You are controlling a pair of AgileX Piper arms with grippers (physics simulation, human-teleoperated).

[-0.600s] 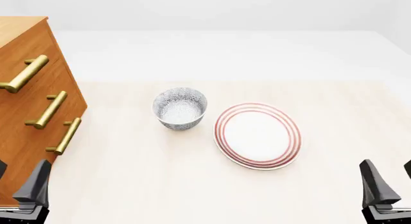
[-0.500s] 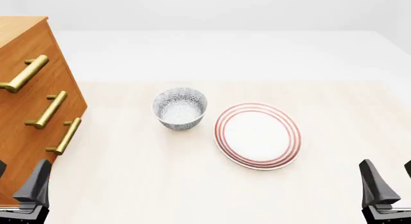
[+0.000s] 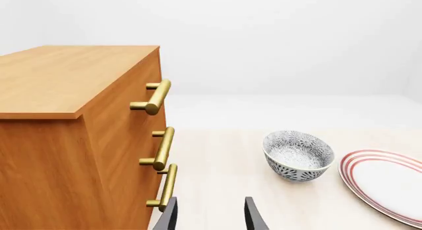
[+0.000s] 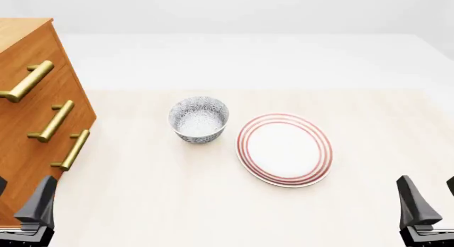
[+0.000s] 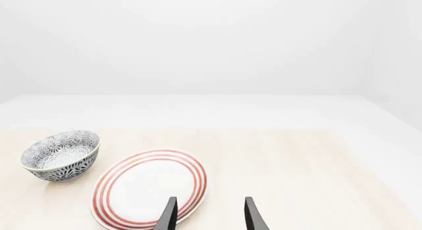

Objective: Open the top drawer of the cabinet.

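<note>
The orange-brown cabinet (image 4: 21, 146) stands at the table's left edge, its three drawer fronts facing right. The top drawer (image 4: 58, 54) sits flush with the two below and carries a brass bar handle (image 4: 27, 81). In the left wrist view the cabinet (image 3: 66, 76) rises close ahead, with the top handle (image 3: 155, 96) high above the fingers. My left gripper (image 4: 20, 198) hangs open and empty near the cabinet's lower front corner, well below that handle. My right gripper (image 4: 431, 199) stands open and empty at the near right.
A patterned grey bowl (image 4: 199, 119) sits mid-table, right of the cabinet. Beside it lies a white plate (image 4: 284, 149) with red rings. Two lower brass handles (image 4: 51, 121) (image 4: 71, 150) project from the cabinet front.
</note>
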